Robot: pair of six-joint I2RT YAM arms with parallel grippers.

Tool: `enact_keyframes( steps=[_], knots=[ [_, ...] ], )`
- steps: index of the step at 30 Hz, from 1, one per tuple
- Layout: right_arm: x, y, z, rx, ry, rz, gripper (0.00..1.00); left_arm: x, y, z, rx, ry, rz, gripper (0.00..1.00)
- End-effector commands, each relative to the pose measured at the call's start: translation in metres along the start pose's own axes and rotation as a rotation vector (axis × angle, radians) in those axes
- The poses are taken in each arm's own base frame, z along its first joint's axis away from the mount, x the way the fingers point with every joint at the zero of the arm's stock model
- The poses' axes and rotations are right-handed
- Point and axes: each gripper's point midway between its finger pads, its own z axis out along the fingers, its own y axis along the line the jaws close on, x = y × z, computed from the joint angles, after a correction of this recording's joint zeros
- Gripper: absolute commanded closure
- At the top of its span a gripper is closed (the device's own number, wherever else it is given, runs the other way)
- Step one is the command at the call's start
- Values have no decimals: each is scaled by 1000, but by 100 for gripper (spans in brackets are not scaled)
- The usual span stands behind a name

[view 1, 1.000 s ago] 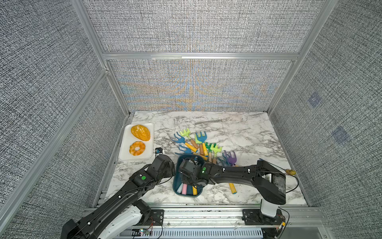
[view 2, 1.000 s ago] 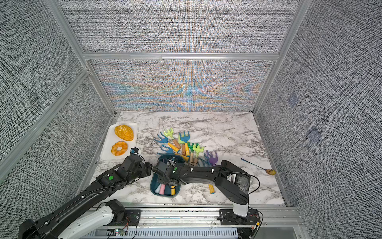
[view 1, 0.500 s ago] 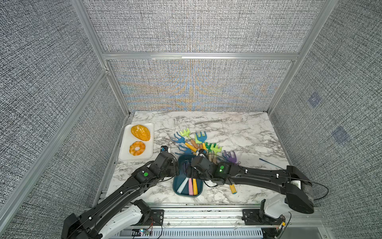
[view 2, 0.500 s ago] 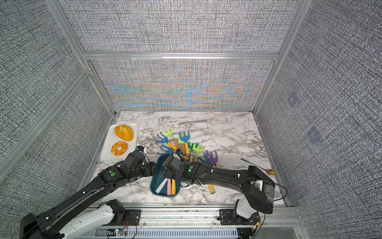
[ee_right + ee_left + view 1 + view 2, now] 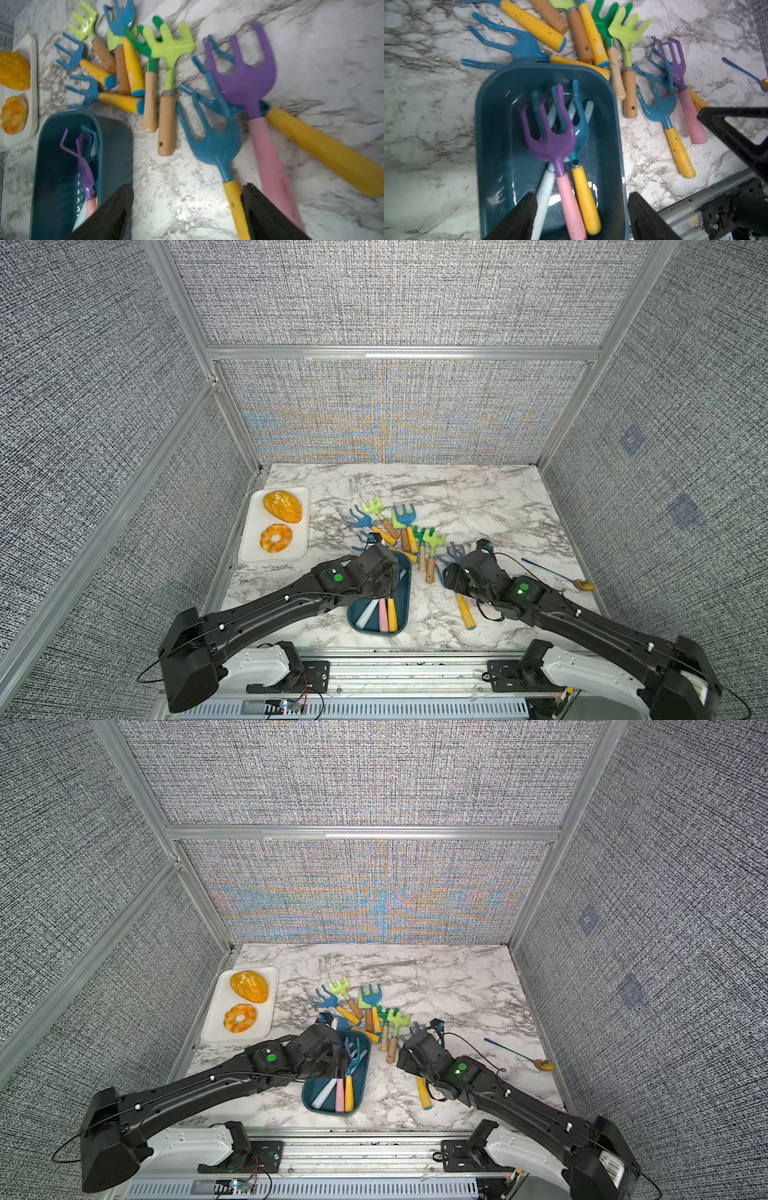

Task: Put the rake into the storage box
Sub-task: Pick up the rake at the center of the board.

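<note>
We judge the task to be partly done. Three rakes already lie inside the storage box (image 5: 492, 145): a purple rake (image 5: 552, 143) with a pink handle, a blue rake (image 5: 581, 128) with a yellow handle, and partly under them a pale rake (image 5: 545, 187). All three lie lengthwise with their heads toward the far end of the box, and none of them hangs over the rim.

The left gripper (image 5: 581, 195) hovers above the handle end of the box. Its jaws are apart and it grasps nothing; the handles rest below it on the bottom of the box. The right gripper (image 5: 187, 186) is over the worktop (image 5: 478, 497), between the box and the loose rakes. It is also released and empty. Just beside one of its fingers lies the yellow handle of a loose blue rake (image 5: 216, 143), which touches a loose purple rake (image 5: 245, 83).

Much work is left. A heap of rakes (image 5: 405, 518) lies on the worktop behind the box, some crossing each other, and one touches the far wall of the box. We think the loose blue rake is the next one to take, because the right gripper is nearest to it. The box is shallow, so we cannot say that all the rakes will fit.
</note>
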Motion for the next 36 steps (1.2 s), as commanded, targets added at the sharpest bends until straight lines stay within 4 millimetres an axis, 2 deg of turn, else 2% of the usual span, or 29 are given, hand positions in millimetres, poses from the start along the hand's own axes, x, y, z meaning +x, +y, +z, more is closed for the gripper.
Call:
enact_keyframes(
  steps=[1, 5, 10, 13, 16, 23, 28, 32, 34, 36],
  knots=[
    [-16, -30, -7, 48, -61, 21, 13, 0, -27, 11, 21, 15, -3, 27],
    [-35, -58, -15, 78, -137, 88, 12, 8, -66, 31, 42, 72, 26, 27],
    [-48, -99, -20, 236, -192, 184, 6, 22, -107, 59, 63, 133, 38, 25],
    [-53, -109, -20, 272, -211, 198, 3, 29, -126, 79, 67, 168, 40, 25],
    [-59, -110, -23, 268, -239, 216, 1, 38, -138, 98, 54, 201, 41, 25],
    [-67, -116, -30, 270, -284, 249, 1, 48, -154, 134, 17, 258, 54, 26],
    [-68, -117, -28, 253, -281, 255, 1, 55, -148, 154, -72, 294, 83, 28],
    [-69, -118, -27, 245, -278, 261, 1, 59, -138, 164, -146, 307, 100, 36],
    [-69, -118, -26, 239, -274, 263, 1, 61, -136, 167, -159, 312, 108, 45],
    [-68, -119, -24, 235, -269, 263, 1, 61, -134, 168, -169, 310, 113, 49]
  ],
)
